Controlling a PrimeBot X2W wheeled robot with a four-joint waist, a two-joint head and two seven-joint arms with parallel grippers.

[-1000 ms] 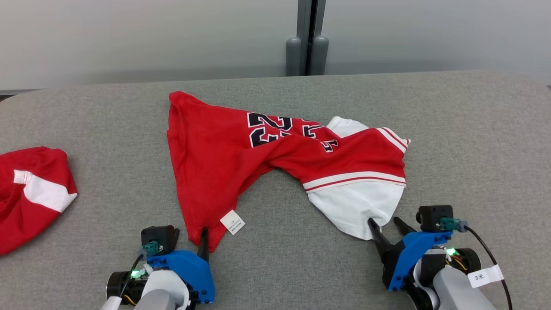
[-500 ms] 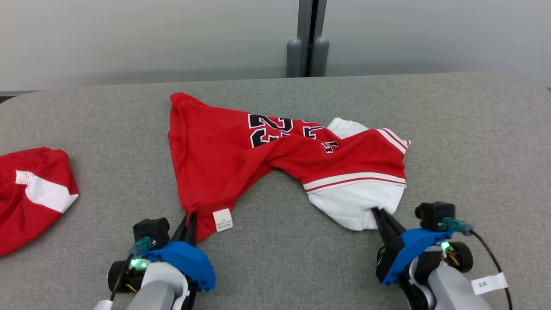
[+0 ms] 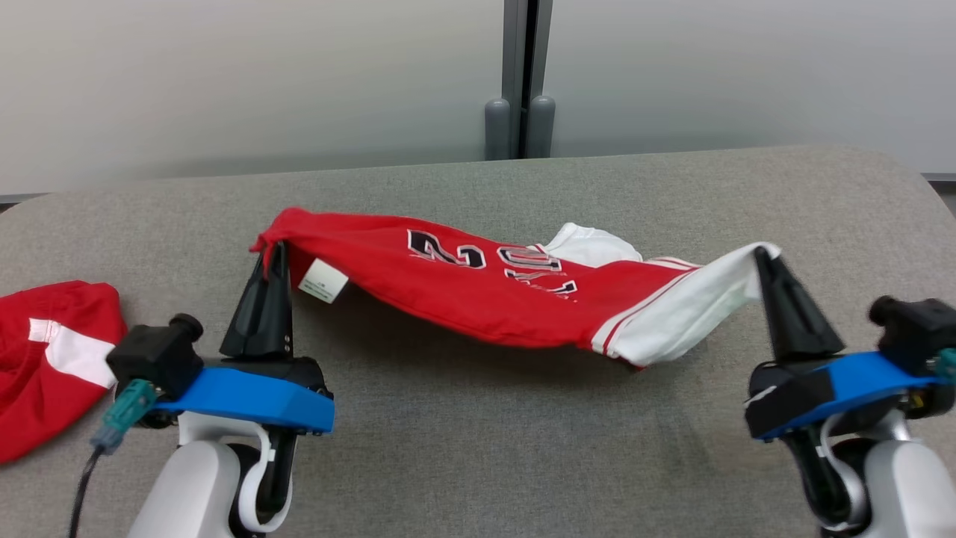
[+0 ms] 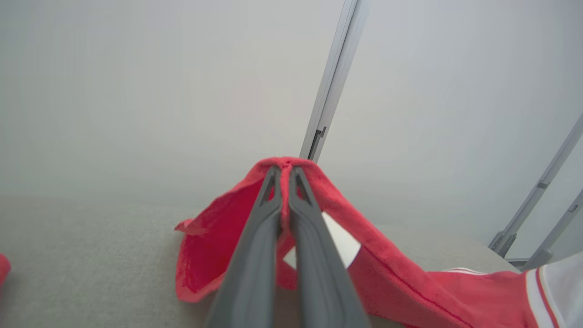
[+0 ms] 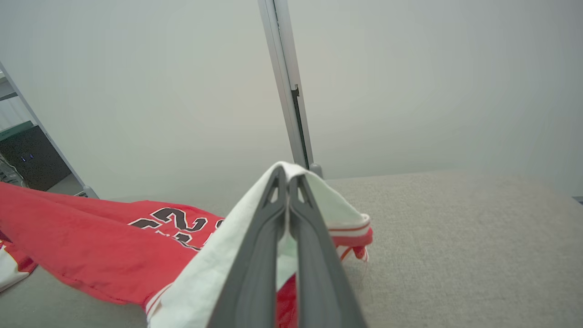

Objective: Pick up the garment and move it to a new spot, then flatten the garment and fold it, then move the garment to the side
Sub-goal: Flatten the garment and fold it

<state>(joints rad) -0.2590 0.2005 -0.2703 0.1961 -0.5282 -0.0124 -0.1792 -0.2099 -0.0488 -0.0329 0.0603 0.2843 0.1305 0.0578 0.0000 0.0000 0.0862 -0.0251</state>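
The garment (image 3: 478, 295) is a red jersey with dark numbers and white striped trim, hanging stretched between my two grippers above the grey table (image 3: 478, 448). My left gripper (image 3: 275, 248) is shut on its red corner, beside a white label (image 3: 323, 281). In the left wrist view the fingers (image 4: 291, 214) pinch that red cloth (image 4: 218, 246). My right gripper (image 3: 763, 254) is shut on the white end (image 3: 702, 299); the right wrist view shows white cloth (image 5: 214, 269) draped over that gripper's fingers (image 5: 296, 218). The middle sags toward the table.
A second red and white garment (image 3: 52, 359) lies crumpled at the table's left edge. Behind the table stands a pale wall with a grey vertical post (image 3: 520, 82). The table's rounded right corner (image 3: 919, 187) is near my right arm.
Both grippers closed on the garment's near corners, then rose and spread apart, lifting it off the table and stretching it. The head camera has also shifted.
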